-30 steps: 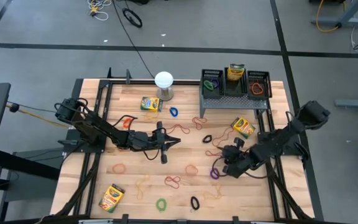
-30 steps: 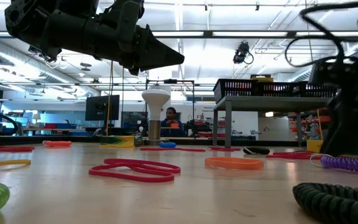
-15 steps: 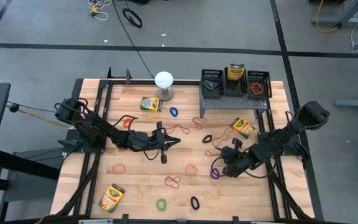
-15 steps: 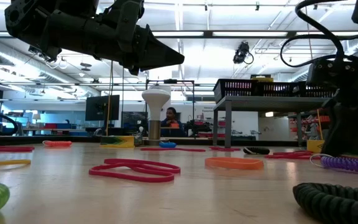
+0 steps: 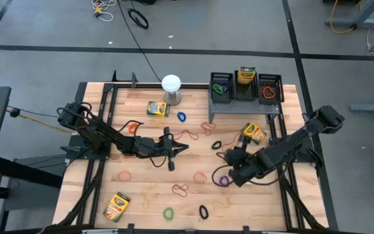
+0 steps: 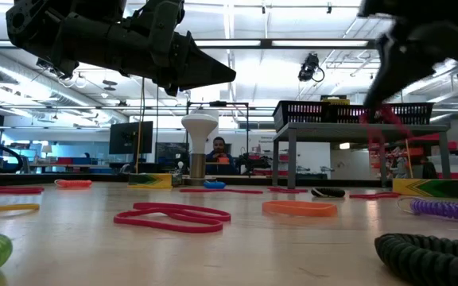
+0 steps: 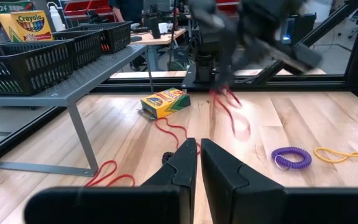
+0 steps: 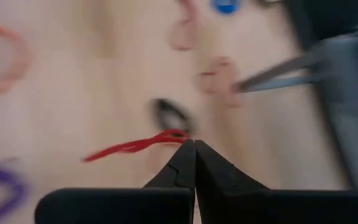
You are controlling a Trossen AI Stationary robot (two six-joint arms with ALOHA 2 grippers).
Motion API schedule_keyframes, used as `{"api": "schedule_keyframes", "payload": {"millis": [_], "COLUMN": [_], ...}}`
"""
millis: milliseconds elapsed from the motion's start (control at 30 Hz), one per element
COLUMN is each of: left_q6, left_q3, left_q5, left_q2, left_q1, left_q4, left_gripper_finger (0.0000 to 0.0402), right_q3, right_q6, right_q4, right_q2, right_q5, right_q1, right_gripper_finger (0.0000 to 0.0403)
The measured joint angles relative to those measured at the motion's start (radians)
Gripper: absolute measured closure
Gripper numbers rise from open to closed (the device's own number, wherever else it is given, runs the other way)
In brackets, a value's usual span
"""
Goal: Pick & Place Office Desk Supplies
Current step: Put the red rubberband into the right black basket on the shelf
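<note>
Thin rubber-band loops in several colours lie scattered on the wooden table (image 5: 141, 188). My right gripper (image 5: 230, 158) hangs above the table's right half, shut on a red rubber band (image 7: 230, 109). My left gripper (image 5: 184, 148) stays level over the table's middle, shut on nothing, also in the left wrist view (image 7: 199, 155). Crayon boxes lie flat at the far left (image 5: 157, 108), beside the riser (image 5: 254, 132) and at the near left (image 5: 116, 206). A third stands in the middle one (image 5: 246, 75) of three black mesh bins on the riser (image 5: 245, 104). My right gripper pinches the red rubber band by one end (image 8: 171, 137) between its two fingertips. The fingers slant down from the table's right side. The band hangs slack below them as a narrow loop (image 6: 382, 127), and in the low view it looks clear of the table.
A white globe (image 5: 171, 84) stands at the far edge, left of the riser. A purple coil (image 5: 224, 181) and a black loop (image 5: 217, 144) lie close under the right gripper. A green coil (image 5: 168, 212) and a black coil (image 5: 203, 211) sit near the front edge.
My right gripper has risen from the table and shifted a little toward the table's left, tipping and rolling as it went. The red rubber band has come up with it and now hangs below the fingertips.
</note>
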Motion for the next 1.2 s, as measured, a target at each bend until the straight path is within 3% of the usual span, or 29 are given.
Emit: {"api": "schedule_keyframes", "payload": {"millis": [200,400,600,833,1200], "left_q6": [0.0,0.0,0.0,0.0,0.0], "left_q3": [0.0,0.0,0.0,0.0,0.0], "left_q5": [0.0,0.0,0.0,0.0,0.0], "left_q2": [0.0,0.0,0.0,0.0,0.0], "left_q1": [0.0,0.0,0.0,0.0,0.0], "left_q4": [0.0,0.0,0.0,0.0,0.0], "left_gripper_finger": [0.0371,0.0371,0.0371,0.0371,0.0371], "right_q3": [0.073,0.064,0.063,0.063,0.063], "right_q6": [-0.021,-0.073,-0.132,-0.246,-0.46], "right_q4": [-0.247,-0.314,-0.358,-0.332,-0.197], "right_q2": [-0.143,-0.391,-0.534,-0.538,-0.404], "right_q5": [0.103,0.147,0.233,0.291,0.272], "right_q1": [-0.118,-0.319,-0.542,-0.822,-1.156], "right_gripper_finger": [0.0401,0.0402,0.0402,0.0403,0.0403]}}
